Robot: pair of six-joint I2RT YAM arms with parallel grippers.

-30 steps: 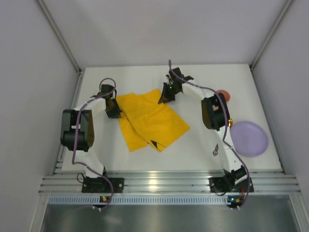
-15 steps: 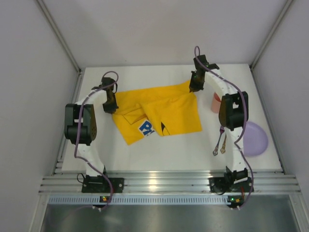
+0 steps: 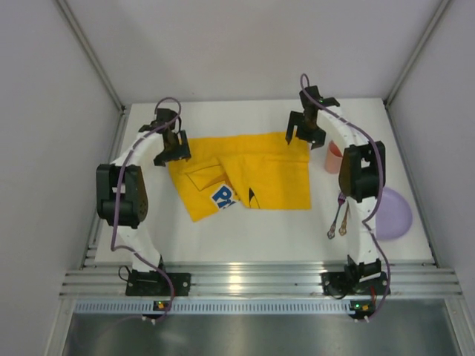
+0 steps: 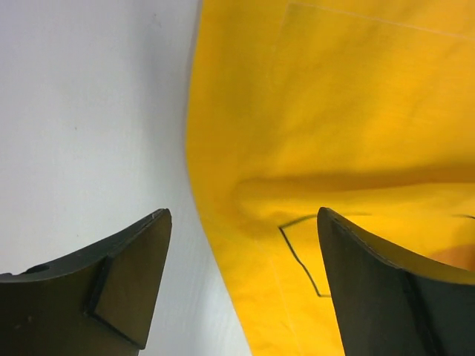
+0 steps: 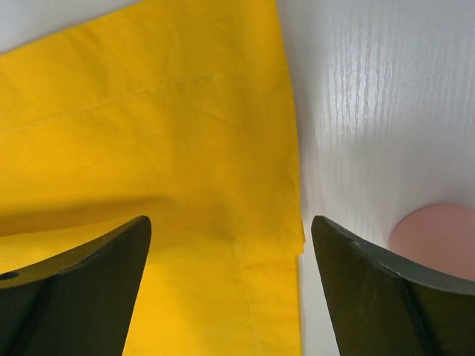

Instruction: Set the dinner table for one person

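Note:
A yellow printed placemat [image 3: 252, 167] lies spread on the white dinner table [image 3: 237, 241], its left part still creased, with a blue print showing near its front edge. My left gripper [image 3: 172, 148] hovers open over the mat's far left corner. In the left wrist view the gripper [image 4: 243, 215] straddles the mat's edge [image 4: 334, 111] and bare table [image 4: 89, 111], holding nothing. My right gripper [image 3: 303, 133] is open over the far right corner. In the right wrist view this gripper [image 5: 230, 222] has the cloth [image 5: 148, 111] lying flat below it, with nothing gripped.
A pink cup [image 3: 333, 157] stands just right of the mat, and its rim [image 5: 434, 230] shows by my right finger. A purple plate [image 3: 393, 211] lies at the right edge. Two utensils [image 3: 338, 221] lie beside the right arm. White walls enclose the table.
The arms drew the folded mat apart and spread it wide. Both grippers, shut on its corners before, have opened and let go. The cloth now lies mostly flat, with folds left in its left part.

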